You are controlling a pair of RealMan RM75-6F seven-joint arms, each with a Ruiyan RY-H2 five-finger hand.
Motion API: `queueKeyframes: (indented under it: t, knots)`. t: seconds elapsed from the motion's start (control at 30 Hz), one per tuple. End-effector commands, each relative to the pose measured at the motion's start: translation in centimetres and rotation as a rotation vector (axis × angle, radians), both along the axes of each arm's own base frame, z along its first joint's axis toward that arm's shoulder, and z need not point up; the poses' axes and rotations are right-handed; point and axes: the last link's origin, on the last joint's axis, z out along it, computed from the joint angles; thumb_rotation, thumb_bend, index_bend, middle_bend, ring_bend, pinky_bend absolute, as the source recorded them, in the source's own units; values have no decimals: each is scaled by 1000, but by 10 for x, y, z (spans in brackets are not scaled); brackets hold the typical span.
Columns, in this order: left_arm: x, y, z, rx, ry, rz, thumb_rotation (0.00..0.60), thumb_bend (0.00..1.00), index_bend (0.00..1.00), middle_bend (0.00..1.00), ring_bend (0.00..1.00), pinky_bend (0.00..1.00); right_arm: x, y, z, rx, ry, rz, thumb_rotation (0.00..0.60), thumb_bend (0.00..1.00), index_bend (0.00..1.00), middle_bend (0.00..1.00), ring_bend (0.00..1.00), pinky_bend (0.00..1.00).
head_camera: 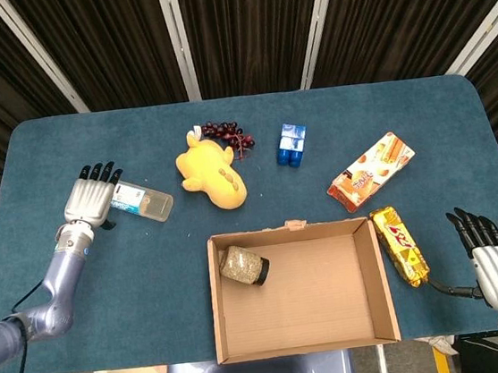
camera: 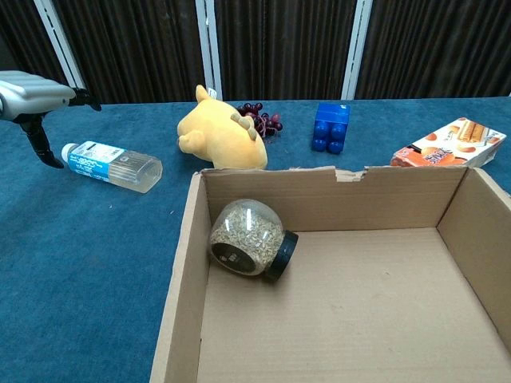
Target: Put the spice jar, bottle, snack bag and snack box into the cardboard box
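The spice jar (head_camera: 243, 266) lies on its side inside the cardboard box (head_camera: 380, 270), near the back left corner; the chest view shows the jar (camera: 251, 238) against the box wall (camera: 180, 271). A clear bottle (head_camera: 139, 199) with a blue label lies flat on the table at the left, also as bottle (camera: 112, 163). My left hand (head_camera: 93, 195) hovers open over its cap end, fingers spread. The orange snack box (head_camera: 370, 171) lies at the right, and the yellow snack bag (head_camera: 399, 246) just right of the cardboard box. My right hand (head_camera: 488, 254) rests open at the front right.
A yellow plush toy (head_camera: 210, 171), dark grapes (head_camera: 225, 131) and a blue block (head_camera: 292, 144) lie behind the cardboard box. The blue table (head_camera: 63, 289) ends close to my right hand at front right.
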Motion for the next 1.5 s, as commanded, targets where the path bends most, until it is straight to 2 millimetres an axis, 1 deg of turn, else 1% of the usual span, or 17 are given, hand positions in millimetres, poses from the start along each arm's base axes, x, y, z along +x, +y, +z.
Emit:
queueKeyframes:
  t: [0.03,0.2,0.37,0.47,0.5,0.57,0.6,0.67,0.7,0.8,0.87,1.0,1.1,1.2,1.3,1.4,1.5]
  knots:
    - [-5,13,-27,-45,2,33,600,54,90,0,31,86,0,0,0,1,-5,-3,600,0,0,0,0,0]
    - [-7,25,-42,-54,6,47,600,54,92,0,34,86,0,1,1,2,-13,-6,600,0,0,0,0,0]
    - [-6,32,-56,-69,8,54,600,56,102,0,34,88,0,1,2,2,-23,-6,600,0,0,0,0,0]
    - [-5,34,-65,-80,8,55,600,72,135,19,57,112,0,1,2,3,-29,-6,600,0,0,0,0,0]
    - [-5,34,-69,-82,7,56,600,124,189,74,114,163,0,1,2,4,-30,-6,600,0,0,0,0,0]
    - [-5,35,-73,-81,3,57,600,288,372,257,279,301,0,1,2,4,-32,-6,600,0,0,0,0,0]
    - [-3,35,-75,-76,-1,53,600,405,491,375,378,381,0,1,3,3,-32,-6,600,0,0,0,0,0]
    - [2,36,-76,-50,-13,23,600,517,610,489,473,453,0,0,3,0,-34,-7,600,0,0,0,0,0]
    - [4,35,-76,-36,-21,6,600,556,652,524,504,474,0,1,3,-1,-35,-7,600,0,0,0,0,0]
    - [14,34,-68,12,-79,-51,600,598,699,562,535,492,-1,1,4,-3,-36,-7,600,0,0,0,0,0]
    - [22,34,-57,35,-123,-89,600,607,709,570,541,494,-2,1,4,-5,-36,-10,600,0,0,0,0,0]
    - [44,31,-23,66,-156,-211,600,612,712,573,544,495,-2,1,5,-5,-36,-10,600,0,0,0,0,0]
    - [67,21,4,70,-218,-284,600,612,714,575,546,497,-1,1,4,-4,-31,-5,600,0,0,0,0,0]
    - [94,1,26,55,-306,-349,600,611,715,576,547,497,-1,1,3,0,-27,-2,600,0,0,0,0,0]
    - [121,-24,41,15,-381,-411,600,608,714,576,547,495,0,0,2,-1,-23,1,600,0,0,0,0,0]
    - [146,-50,45,-41,-431,-476,600,596,710,571,547,492,1,0,1,0,-21,8,600,0,0,0,0,0]
    - [165,-76,35,-115,-478,-513,600,587,694,554,538,490,2,0,0,0,-15,15,600,0,0,0,0,0]
